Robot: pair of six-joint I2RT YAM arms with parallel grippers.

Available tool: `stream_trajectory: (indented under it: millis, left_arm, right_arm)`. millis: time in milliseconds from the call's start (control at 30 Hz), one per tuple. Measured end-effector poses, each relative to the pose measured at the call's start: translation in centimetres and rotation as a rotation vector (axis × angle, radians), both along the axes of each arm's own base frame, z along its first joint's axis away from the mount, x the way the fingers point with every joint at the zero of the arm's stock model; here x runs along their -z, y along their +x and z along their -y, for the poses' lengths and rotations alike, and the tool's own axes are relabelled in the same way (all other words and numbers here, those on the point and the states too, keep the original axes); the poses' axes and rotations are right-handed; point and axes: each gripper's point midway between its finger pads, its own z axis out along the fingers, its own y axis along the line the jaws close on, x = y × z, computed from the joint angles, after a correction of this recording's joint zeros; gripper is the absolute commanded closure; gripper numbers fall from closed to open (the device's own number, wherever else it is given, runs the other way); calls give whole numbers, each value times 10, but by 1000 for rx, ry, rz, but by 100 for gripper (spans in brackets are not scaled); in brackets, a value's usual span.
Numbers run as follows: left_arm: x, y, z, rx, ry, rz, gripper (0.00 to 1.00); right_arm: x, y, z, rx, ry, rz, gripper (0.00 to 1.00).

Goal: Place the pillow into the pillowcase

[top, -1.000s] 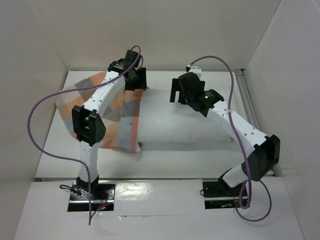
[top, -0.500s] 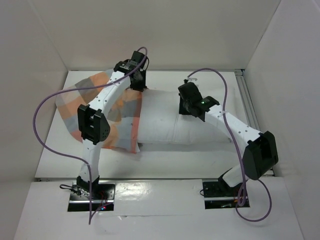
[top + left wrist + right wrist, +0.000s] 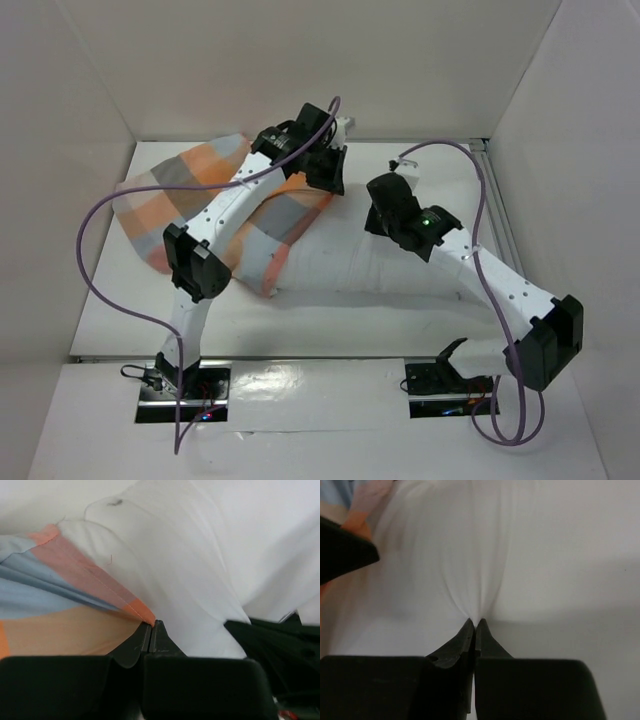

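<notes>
The white pillow (image 3: 400, 265) lies across the table, its left part inside the checked orange, grey-blue and cream pillowcase (image 3: 185, 190). My left gripper (image 3: 330, 175) is shut on the orange hem of the pillowcase (image 3: 115, 597) at its open mouth, with white pillow cloth (image 3: 200, 570) beside it. My right gripper (image 3: 380, 222) is shut on a pinch of the pillow (image 3: 485, 555), whose cloth gathers into folds at the fingertips. The mouth of the case runs slanted over the pillow's upper left part.
White walls close the table on the left, back and right. A metal rail (image 3: 492, 190) runs along the right edge. The arm bases (image 3: 180, 385) sit at the near edge, and purple cables (image 3: 90, 270) loop beside both arms.
Both grippers have closed, the left on the pillowcase hem, the right on the pillow. The left arm has pulled the case mouth rightwards over the pillow; the right gripper has shifted slightly right.
</notes>
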Motion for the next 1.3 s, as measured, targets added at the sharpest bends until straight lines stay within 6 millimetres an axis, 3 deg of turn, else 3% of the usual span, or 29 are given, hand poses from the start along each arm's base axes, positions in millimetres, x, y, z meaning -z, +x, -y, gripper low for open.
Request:
stream_trajectory:
  millis: [100, 133, 167, 200, 267, 333, 433, 500, 633, 667, 733, 833, 933, 1000, 1067, 1133, 1300]
  left_arm:
    - [8, 10, 10, 12, -17, -6, 100]
    - [16, 13, 12, 13, -13, -18, 79]
    - [22, 14, 12, 16, -6, -26, 66]
    - [27, 15, 12, 18, 3, -32, 50]
    - [32, 13, 12, 21, 18, -40, 18]
    - [26, 12, 5, 2, 44, -19, 4]
    - [1, 5, -18, -48, 93, 51, 3]
    - [-26, -3, -40, -101, 110, 110, 5]
    - [-95, -41, -111, -280, 99, 267, 17]
    - [-108, -55, -131, -330, 88, 297, 20]
    - [-114, -83, -164, -417, 69, 334, 20]
    - [-80, -122, -195, -478, 67, 295, 19]
    - [-15, -145, -203, -508, 91, 176, 16]
    - [34, -157, -201, -512, 118, 75, 16]
    - [77, -172, -200, -519, 150, -15, 16]
    - [106, -184, -201, -538, 166, -74, 16]
    - [133, -190, -204, -605, 106, -65, 19]
  right_arm:
    - [-4, -7, 1, 32, 0, 20, 100]
    - [-4, -9, 2, 40, 3, 22, 100]
    - [-2, -10, 3, 45, 4, 20, 100]
    - [-1, -12, 2, 46, 2, 18, 93]
    - [1, -14, 1, 37, -4, 15, 61]
    - [0, -14, -1, 13, -21, 20, 15]
    - [-8, -13, -2, -30, -53, 39, 1]
    - [-19, -10, -2, -51, -70, 62, 1]
    - [-66, -2, -13, -123, -87, 161, 1]
    - [-77, -1, -18, -147, -88, 184, 1]
    - [-92, -4, -33, -209, -100, 218, 1]
    - [-95, -18, -75, -348, -140, 240, 1]
    - [-70, -42, -126, -510, -219, 221, 1]
    - [-48, -60, -151, -603, -268, 197, 1]
    - [-28, -74, -161, -668, -298, 173, 1]
    - [-15, -81, -161, -700, -322, 151, 1]
    - [0, -86, -160, -715, -343, 135, 1]
